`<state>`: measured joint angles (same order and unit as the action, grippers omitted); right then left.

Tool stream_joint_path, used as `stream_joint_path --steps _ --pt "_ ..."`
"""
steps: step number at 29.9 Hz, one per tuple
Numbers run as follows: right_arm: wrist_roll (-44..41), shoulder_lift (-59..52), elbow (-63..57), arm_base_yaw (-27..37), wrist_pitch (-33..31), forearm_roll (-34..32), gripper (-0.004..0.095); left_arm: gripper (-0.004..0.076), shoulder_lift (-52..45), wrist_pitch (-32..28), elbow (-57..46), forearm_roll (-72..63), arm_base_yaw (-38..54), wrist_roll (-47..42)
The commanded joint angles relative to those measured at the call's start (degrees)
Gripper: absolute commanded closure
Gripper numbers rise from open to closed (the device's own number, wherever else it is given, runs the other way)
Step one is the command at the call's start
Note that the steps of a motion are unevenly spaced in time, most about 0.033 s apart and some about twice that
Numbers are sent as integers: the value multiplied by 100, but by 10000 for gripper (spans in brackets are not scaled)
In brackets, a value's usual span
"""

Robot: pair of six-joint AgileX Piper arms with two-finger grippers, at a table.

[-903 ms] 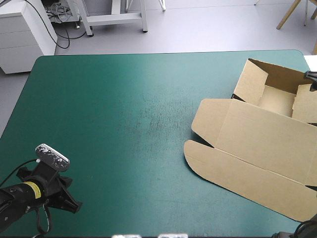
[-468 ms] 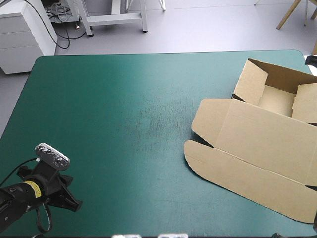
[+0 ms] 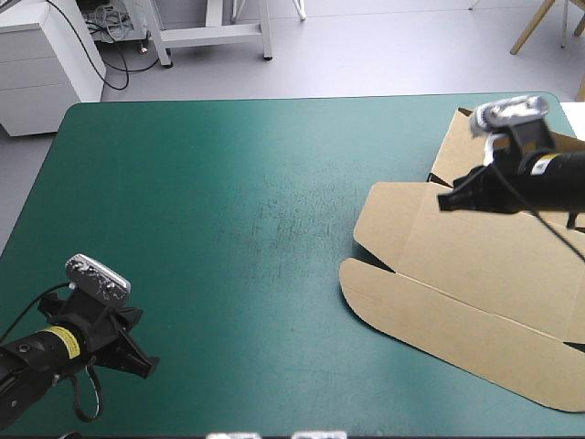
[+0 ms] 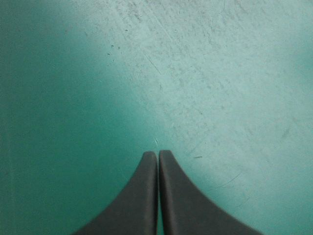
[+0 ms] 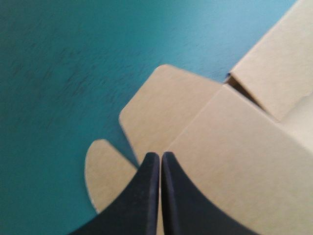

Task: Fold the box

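Brown box at right side of teal-green table, tray walls raised, lid flat, right gripper above lid, fingers pressed together, empty, left gripper near front-left corner, likewise closed on nothing.

The teal-green table carries the brown box at its right side, lid flat

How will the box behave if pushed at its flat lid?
The box is thin creased board, so it probably hinges at its folds. It looks light and likely slides on the flat table cover. Its raised far walls may flop back.
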<state>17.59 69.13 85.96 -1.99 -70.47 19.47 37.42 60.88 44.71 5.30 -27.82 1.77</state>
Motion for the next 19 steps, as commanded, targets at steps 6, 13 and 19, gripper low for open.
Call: stream_joint_path --steps 6,13,19 --pt "70 -1753 -2267 -1160 1234 -5 910 734 -232 -494 -450 -122 -41 270" --pt "79 -3149 -3824 -1183 1575 -39 912 734 -955 -746 -843 -206 -41 352" --pt "93 -4088 -4735 -1183 1935 -136 912 734 -1433 -817 -1255 -206 -41 352"
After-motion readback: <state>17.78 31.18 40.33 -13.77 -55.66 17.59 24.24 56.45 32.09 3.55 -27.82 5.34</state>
